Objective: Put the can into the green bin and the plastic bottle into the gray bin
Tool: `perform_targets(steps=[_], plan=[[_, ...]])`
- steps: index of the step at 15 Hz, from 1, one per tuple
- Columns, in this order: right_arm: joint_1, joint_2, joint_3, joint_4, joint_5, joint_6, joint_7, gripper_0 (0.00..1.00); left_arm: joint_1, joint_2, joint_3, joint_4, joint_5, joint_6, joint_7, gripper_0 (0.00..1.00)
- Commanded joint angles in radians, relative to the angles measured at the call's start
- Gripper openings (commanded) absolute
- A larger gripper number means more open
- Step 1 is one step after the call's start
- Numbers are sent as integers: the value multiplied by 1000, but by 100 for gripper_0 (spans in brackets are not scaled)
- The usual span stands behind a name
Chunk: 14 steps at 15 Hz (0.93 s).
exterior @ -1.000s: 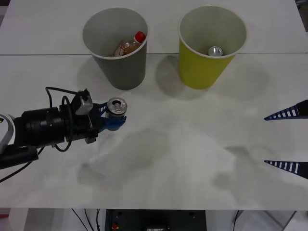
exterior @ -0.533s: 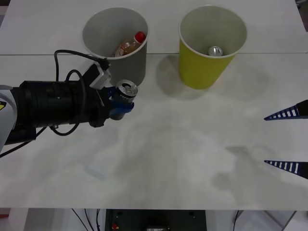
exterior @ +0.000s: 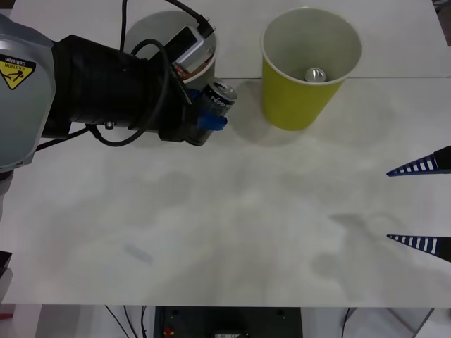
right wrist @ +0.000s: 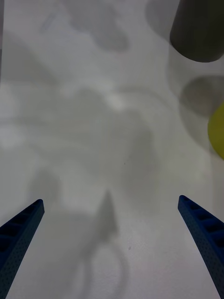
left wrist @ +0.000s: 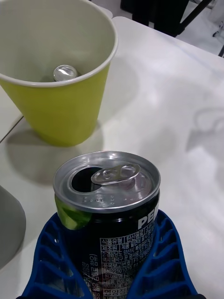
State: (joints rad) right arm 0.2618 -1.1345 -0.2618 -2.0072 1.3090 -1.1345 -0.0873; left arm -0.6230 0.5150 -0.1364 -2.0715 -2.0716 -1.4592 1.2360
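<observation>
My left gripper (exterior: 208, 113) is shut on a dark can (exterior: 218, 98) with a silver top, held in the air between the two bins. In the left wrist view the can (left wrist: 109, 205) sits between the blue fingers (left wrist: 49, 252), with the green bin (left wrist: 56, 70) beyond it. The green bin (exterior: 310, 67) stands at the back right and holds another small can (exterior: 315, 74). The gray bin (exterior: 208, 53) is mostly hidden behind my left arm; the plastic bottle is hidden. My right gripper (exterior: 421, 204) stands open at the table's right edge.
The white table (exterior: 246, 225) has wide free room in front of the bins. In the right wrist view the gray bin (right wrist: 198, 30) and a sliver of the green bin (right wrist: 217, 131) stand far from the right fingers.
My left arm has lifted the can off the table and carried it up and to the right, from in front of the gray bin toward the green bin. The right arm has not moved.
</observation>
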Motion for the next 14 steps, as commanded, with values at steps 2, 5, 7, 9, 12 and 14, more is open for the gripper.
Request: perform_targets(steps=[2, 5, 7, 9, 12, 14], plan=[[0, 0, 0, 0, 0, 0, 0, 100, -159, -66, -15, 159, -19, -41, 5, 0], [0, 0, 0, 0, 0, 0, 0, 100, -307, -73, -69, 311, -27, -41, 19, 0], [0, 0, 0, 0, 0, 0, 0, 100, -394, -82, -89, 407, -30, -38, 20, 0], [0, 0, 0, 0, 0, 0, 0, 100, -449, -101, -98, 492, -36, -15, 36, 0], [0, 0, 0, 0, 0, 0, 0, 100, -529, -122, -138, 590, -51, 26, 59, 0], [0, 0, 0, 0, 0, 0, 0, 100, -583, -144, -149, 673, -64, 49, 59, 0]])
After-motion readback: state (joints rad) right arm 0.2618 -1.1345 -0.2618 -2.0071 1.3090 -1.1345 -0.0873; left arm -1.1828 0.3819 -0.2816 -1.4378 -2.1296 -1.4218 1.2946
